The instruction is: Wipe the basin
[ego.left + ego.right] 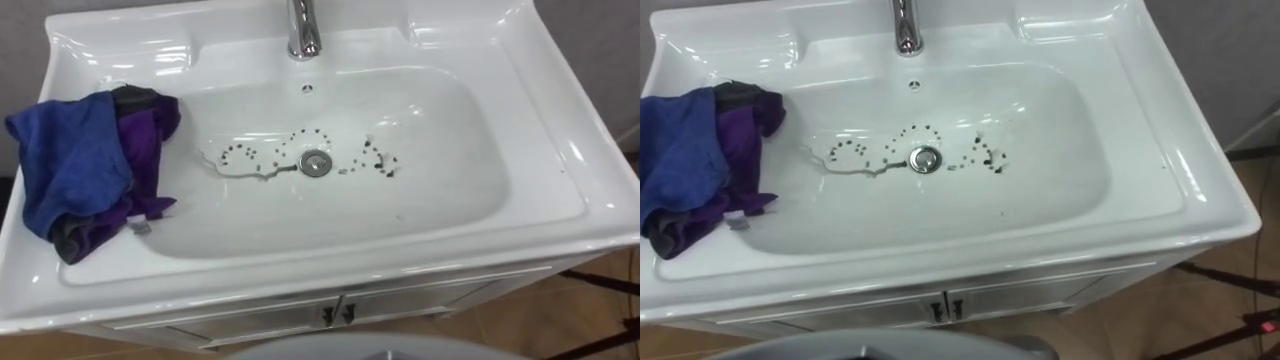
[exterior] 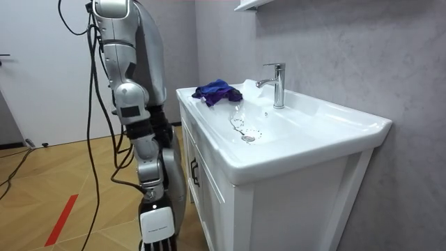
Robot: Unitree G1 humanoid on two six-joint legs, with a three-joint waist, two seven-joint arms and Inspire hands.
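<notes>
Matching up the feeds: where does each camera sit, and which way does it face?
Left eye view: on the head, looking down into the basin, cloth on its left rim; body's grey edge below.
Right eye view: same, slightly rightward.
Room view: at the robot's right, facing the basin; right hand hangs down.
All share cloth and tap.

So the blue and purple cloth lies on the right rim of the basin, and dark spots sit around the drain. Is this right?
Not quite. The cloth lies on the left rim of the basin, not the right, as the left eye view shows. The dark spots do sit around the drain.
</notes>
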